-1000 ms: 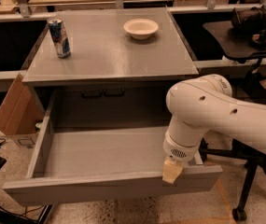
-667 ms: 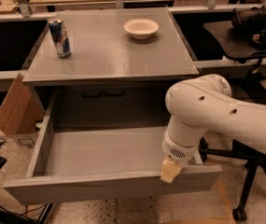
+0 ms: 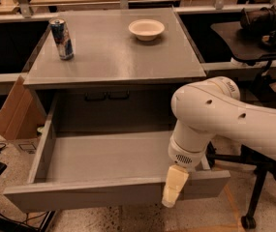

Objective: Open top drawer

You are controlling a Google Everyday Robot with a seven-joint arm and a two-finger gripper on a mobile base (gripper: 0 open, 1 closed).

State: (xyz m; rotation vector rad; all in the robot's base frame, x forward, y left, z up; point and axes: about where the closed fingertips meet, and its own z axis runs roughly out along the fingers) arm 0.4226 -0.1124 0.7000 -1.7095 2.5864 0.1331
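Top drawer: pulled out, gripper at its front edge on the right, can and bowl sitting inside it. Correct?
One error. The can and bowl stand on the cabinet top, not inside the drawer, as the camera view shows. The rest holds: the top drawer is pulled out and the gripper is at its front edge on the right.
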